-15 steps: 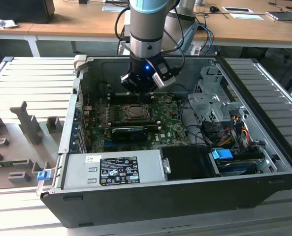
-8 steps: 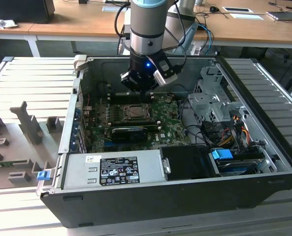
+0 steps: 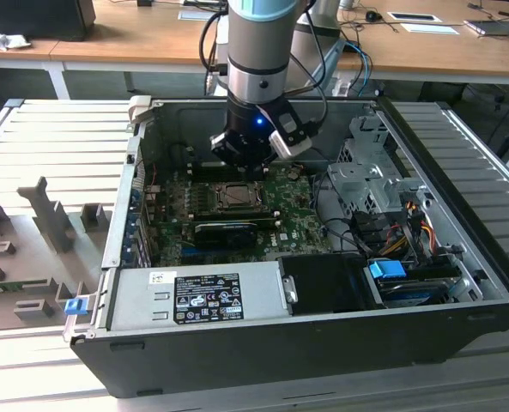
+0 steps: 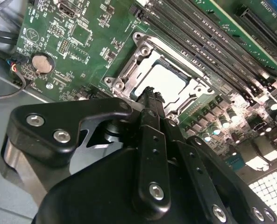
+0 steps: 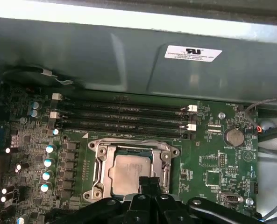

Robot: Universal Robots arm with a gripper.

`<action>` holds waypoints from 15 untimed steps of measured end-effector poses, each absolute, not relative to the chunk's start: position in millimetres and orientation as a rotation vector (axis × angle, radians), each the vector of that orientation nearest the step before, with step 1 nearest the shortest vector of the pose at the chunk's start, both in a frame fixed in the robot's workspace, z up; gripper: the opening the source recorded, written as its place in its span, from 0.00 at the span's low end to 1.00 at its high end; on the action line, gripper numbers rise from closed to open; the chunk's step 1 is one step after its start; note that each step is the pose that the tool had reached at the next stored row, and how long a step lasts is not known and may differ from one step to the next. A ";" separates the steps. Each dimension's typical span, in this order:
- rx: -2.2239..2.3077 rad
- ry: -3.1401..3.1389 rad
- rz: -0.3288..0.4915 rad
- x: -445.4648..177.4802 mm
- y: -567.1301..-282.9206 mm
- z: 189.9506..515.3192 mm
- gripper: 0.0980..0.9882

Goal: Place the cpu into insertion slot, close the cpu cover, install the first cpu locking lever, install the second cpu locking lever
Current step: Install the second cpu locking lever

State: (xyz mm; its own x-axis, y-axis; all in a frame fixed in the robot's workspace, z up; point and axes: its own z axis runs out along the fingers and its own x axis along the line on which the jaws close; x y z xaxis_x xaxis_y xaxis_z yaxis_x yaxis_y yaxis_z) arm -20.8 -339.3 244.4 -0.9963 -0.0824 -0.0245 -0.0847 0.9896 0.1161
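Cpu (image 5: 129,171): pale square chip, sits flat in socket on motherboard (image 5: 213,161); seen in both wrist views, also (image 4: 164,80).
Cpu cover (image 5: 100,161): silver frame lies around chip, looks down already; levers' state unclear.
Gripper (image 4: 150,94): hangs just above socket edge, fingers pressed together w/ no gap, nothing held; in exterior view (image 3: 252,148) low inside pc case (image 3: 323,330).
Handling: chip light, stiff, fragile, prob. best held by edges only; cover thin metal, springy, push at free edge.
Nearby: RAM slots (image 5: 124,116) beside socket; capacitors (image 5: 48,162) on another side; coin cell (image 5: 233,136) well apart.
Obstacles: case wall and cables (image 3: 383,227) crowd approach.
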 end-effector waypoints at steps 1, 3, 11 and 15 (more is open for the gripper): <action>-0.131 3.114 0.183 -20.9 -339.8 244.4 0.01; -0.131 3.114 0.183 -20.9 -340.9 244.4 0.01; -0.131 3.114 0.183 -20.8 -345.9 244.4 0.01; -0.131 3.117 0.183 -20.8 -348.1 244.3 0.01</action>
